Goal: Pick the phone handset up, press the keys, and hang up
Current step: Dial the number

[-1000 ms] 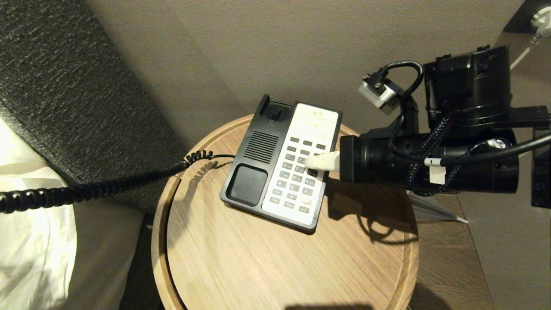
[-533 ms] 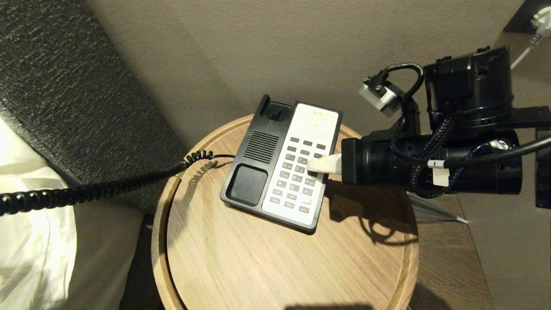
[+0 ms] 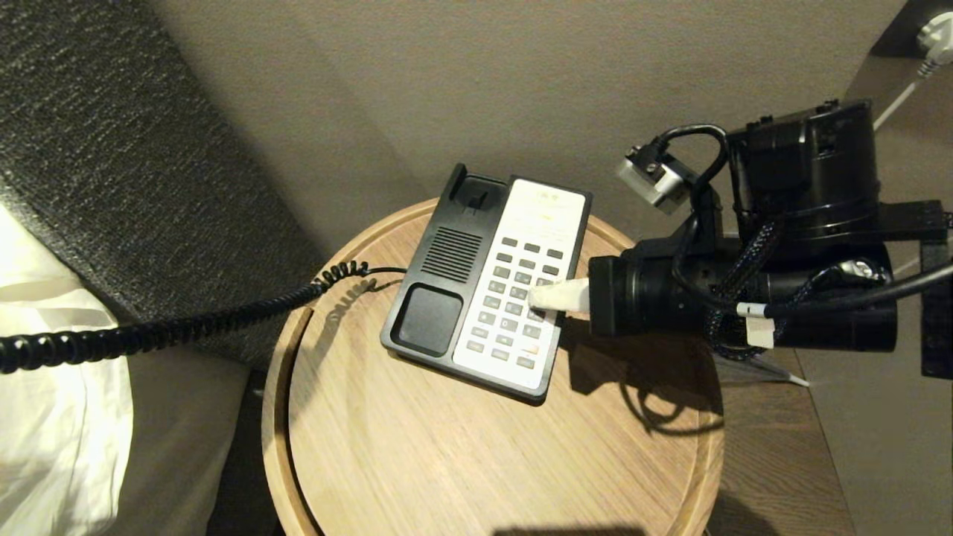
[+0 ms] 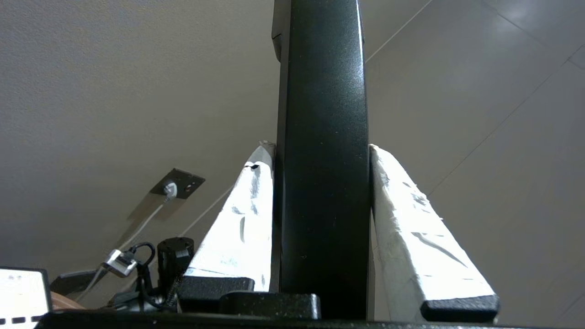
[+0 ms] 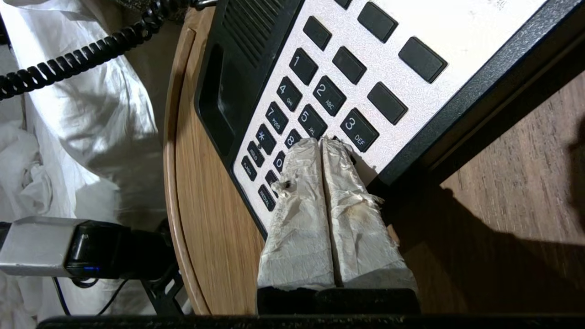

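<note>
The phone handset [image 4: 322, 160] sits pinched in the left hand [image 4: 322, 155] while the right hand [image 5: 322, 144], fingers pressed together, touches the keys [image 5: 315, 100].

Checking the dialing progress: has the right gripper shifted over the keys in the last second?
Yes. The right gripper, fingers together, has slid slightly down the keys toward the phone's near end, judged against the unmoved speaker grille.

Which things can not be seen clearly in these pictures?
- Key under the right gripper: right wrist view, its shut fingertips cover it.
- Phone handset ends: left wrist view, cut by the edges.
- Coiled cord far end: head view, cut by the left edge.
</note>
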